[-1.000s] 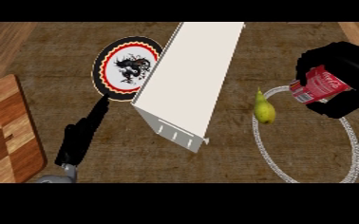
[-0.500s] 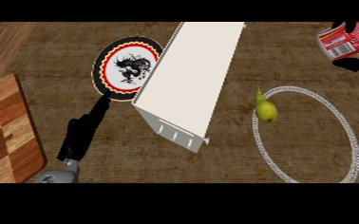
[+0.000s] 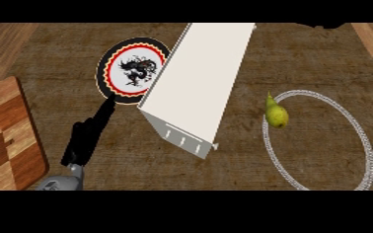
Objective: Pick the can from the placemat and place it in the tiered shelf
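The can shows nowhere in the head view. At the top edge on the right, only a thin black sliver of my right hand (image 3: 324, 25) is left in the picture, and what it holds is hidden. The white tiered shelf (image 3: 200, 84) lies slanted across the middle of the counter. The round placemat (image 3: 267, 145), with its grey ring border, sits at the right. My left hand (image 3: 87, 138) rests at the lower left with its fingers straight, the tips near the lower rim of a plate.
A yellow-green pear (image 3: 275, 113) lies on the placemat's left rim. A round plate (image 3: 116, 59) with a black dragon and a red and black border sits left of the shelf, partly under it. A wooden cutting board (image 3: 18, 133) lies along the left edge.
My right hand, shut on the red can, has lifted it off the placemat and carried it up and away to the top right, almost out of the picture. The left hand has stayed still.
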`<act>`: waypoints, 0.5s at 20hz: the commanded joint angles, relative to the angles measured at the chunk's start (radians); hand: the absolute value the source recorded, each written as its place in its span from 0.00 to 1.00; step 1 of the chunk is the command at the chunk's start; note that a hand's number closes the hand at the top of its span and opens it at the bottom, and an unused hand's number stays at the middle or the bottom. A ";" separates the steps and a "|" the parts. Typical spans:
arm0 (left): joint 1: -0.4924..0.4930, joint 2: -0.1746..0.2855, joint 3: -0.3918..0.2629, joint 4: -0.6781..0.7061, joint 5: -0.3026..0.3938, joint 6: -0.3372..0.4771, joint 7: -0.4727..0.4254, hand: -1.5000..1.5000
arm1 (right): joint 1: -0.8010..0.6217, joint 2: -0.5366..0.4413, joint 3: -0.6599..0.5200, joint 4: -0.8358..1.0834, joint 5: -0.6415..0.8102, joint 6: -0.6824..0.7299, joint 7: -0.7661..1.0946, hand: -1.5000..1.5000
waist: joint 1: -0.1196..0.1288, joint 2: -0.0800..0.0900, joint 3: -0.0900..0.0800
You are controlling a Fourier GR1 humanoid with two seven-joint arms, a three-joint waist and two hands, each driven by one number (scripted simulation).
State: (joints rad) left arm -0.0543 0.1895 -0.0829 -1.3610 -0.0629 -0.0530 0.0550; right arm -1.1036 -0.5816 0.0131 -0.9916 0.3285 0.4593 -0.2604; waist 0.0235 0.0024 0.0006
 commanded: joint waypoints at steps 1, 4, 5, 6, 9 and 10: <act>0.052 0.025 0.006 -0.041 0.014 -0.038 -0.003 0.50 | -0.112 0.084 0.014 0.115 0.050 -0.042 0.040 1.00 | 0.006 0.002 -0.001; 0.014 0.009 0.015 0.001 0.009 -0.028 -0.002 0.50 | -0.157 0.124 0.036 0.201 0.110 -0.100 -0.036 1.00 | 0.005 0.005 -0.001; -0.014 -0.002 -0.005 -0.043 -0.007 -0.010 0.042 0.50 | -0.237 0.168 0.060 0.207 0.123 -0.099 0.052 1.00 | 0.014 0.005 -0.001; 0.041 0.051 0.033 -0.062 0.037 -0.067 0.038 0.50 | -0.166 0.198 0.077 0.166 0.132 -0.124 0.015 1.00 | 0.005 0.001 -0.001; 0.060 -0.002 -0.016 -0.066 -0.008 -0.024 0.027 0.50 | -0.247 0.240 0.100 0.293 0.188 -0.164 -0.033 1.00 | 0.024 0.009 -0.001; 0.015 0.016 0.010 -0.029 -0.001 -0.037 0.003 0.50 | -0.267 0.265 0.110 0.308 0.196 -0.160 -0.028 1.00 | 0.016 0.008 -0.002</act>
State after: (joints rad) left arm -0.0251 0.1974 -0.0805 -1.4009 -0.0625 -0.0781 0.0675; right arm -1.3030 -0.3890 0.0894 -0.7711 0.4713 0.3403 -0.2668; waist 0.0344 0.0069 -0.0002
